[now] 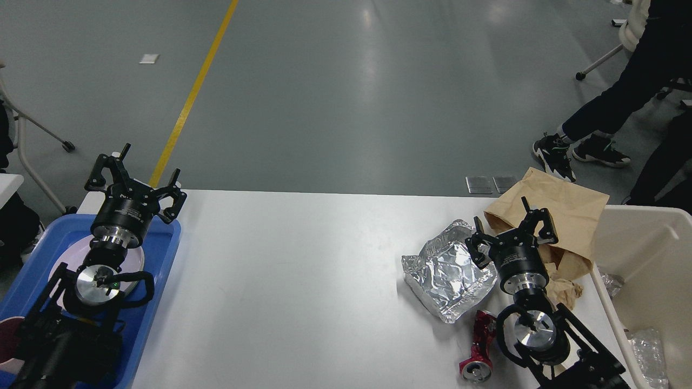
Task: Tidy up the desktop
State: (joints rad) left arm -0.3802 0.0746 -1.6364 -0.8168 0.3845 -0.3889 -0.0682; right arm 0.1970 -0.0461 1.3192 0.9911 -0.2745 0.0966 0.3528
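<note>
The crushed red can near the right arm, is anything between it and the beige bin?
Yes. The right arm's wrist and lower links sit directly between the red can and the beige bin. Right gripper hovers farther back, jaws open.

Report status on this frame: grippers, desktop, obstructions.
Left gripper open, empty, above blue plastic tray. Right gripper open, empty. White desktop uncleared: crumpled foil tray, brown paper bag, crushed red can.

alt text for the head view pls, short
Two black robot arms over a white desktop: the open left gripper above a blue tray, the open right gripper over crumpled foil, a brown paper bag and a crushed red can.
</note>
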